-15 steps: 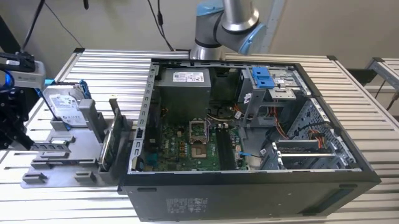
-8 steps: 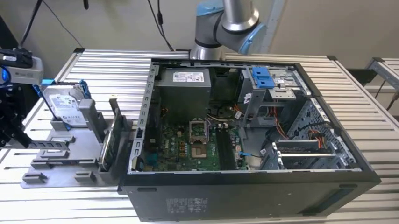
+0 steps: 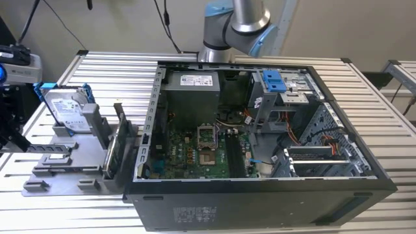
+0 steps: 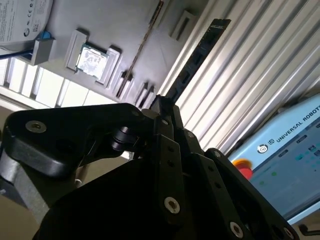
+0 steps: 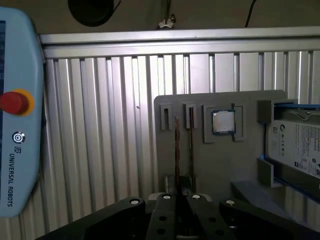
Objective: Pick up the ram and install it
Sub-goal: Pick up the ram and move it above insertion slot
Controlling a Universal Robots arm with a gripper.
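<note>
**Exterior view:** the gripper hangs at the exterior view's left edge, beside the grey holder and well apart from the open computer case.

**Second wrist view:** its fingers pinch one end of the ram, which juts out over the ribbed table.

**First wrist view:** the fingertips sit close together above the holder.

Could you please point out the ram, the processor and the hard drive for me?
ram (image 4: 194, 60), second wrist view, middle of the dark stick's chip row.
processor (image 5: 223, 121), first wrist view, centre of its silver lid.
hard drive (image 3: 67, 113), exterior view, its labelled silver face.
</note>
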